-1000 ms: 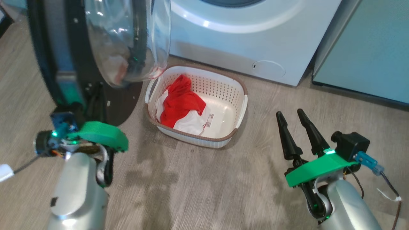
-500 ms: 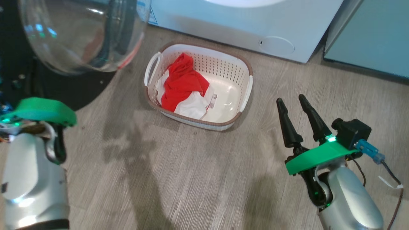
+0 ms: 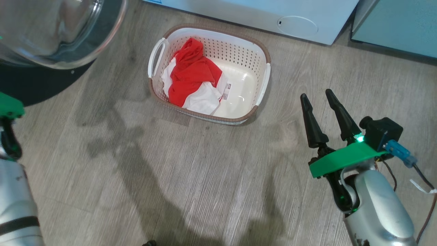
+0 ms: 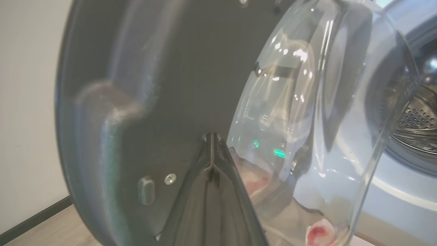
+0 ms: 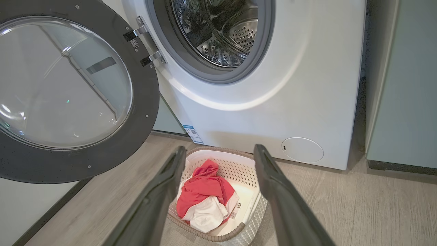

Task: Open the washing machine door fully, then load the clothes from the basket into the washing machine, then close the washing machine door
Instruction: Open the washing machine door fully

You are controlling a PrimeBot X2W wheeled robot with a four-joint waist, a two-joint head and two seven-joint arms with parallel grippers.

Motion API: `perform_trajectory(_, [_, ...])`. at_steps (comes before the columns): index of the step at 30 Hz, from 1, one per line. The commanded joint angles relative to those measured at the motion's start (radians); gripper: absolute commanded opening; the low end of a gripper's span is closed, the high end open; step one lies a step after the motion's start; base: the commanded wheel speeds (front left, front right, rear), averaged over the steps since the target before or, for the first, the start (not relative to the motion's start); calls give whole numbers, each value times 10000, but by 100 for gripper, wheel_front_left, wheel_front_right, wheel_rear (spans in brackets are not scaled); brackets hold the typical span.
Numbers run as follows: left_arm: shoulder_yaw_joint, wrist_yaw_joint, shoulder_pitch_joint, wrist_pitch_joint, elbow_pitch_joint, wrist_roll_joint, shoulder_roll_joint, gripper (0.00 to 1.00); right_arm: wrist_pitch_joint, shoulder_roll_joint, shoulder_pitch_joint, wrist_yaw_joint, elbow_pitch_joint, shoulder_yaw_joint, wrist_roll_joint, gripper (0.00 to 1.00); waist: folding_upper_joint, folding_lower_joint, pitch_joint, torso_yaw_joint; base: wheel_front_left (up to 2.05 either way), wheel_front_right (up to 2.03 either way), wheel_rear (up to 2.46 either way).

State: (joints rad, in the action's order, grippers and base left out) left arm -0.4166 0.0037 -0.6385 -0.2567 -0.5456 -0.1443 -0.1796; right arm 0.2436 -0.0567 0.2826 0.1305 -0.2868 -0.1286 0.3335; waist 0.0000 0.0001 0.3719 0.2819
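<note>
The washing machine door (image 5: 147,102) stands swung wide to the left, its glass bowl (image 3: 51,30) at the head view's top left. The washing machine (image 5: 290,85) shows its steel drum (image 5: 222,30). On the floor before it, the basket (image 3: 239,48) holds the red and white clothes (image 3: 193,73) in its left half. My right gripper (image 3: 316,95) hovers open to the basket's right, and in its wrist view it (image 5: 220,150) frames the clothes (image 5: 205,191). My left gripper (image 4: 211,136) is shut on nothing, pointing at the door's black inner face (image 4: 170,85); whether it touches it I cannot tell.
A pale teal cabinet (image 3: 396,24) stands right of the machine. A round hatch (image 3: 297,26) sits low on the machine's front, and a QR label (image 5: 193,133) at its lower left corner. Wood-look floor (image 3: 205,177) stretches in front of the basket.
The head camera has moved, so basket and machine sit higher in the picture. The door and my left arm now lie at the left edge. The right gripper stays open.
</note>
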Motion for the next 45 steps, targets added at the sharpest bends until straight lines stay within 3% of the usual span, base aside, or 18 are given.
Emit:
perform_trajectory(1, [-427,-14,-357,-51,194,128,-723,0,-52,64,173,2,371,-178,-99,100,0,-1,84,2,0,0,0])
perform_trajectory(10, [-1149,-115,-851,-51,-197,275,-1073,0,-257,64,178,2,620,-81,-268,100,0,-1,298,-19,0,0,0])
perform_trajectory(22, [-1155,-382,-731,-51,-166,736,-753,0,-261,64,86,2,539,-123,-168,100,0,-1,-20,9,0,0,0])
perform_trajectory(33, [-311,-857,632,-51,658,1344,48,0,55,64,-273,2,-89,-433,517,100,0,-1,-1689,-305,0,0,0])
perform_trajectory(45, [993,-1171,2841,-51,1625,1509,820,0,176,64,-1063,2,-422,-680,1124,100,0,-1,-3652,-1427,0,0,0])
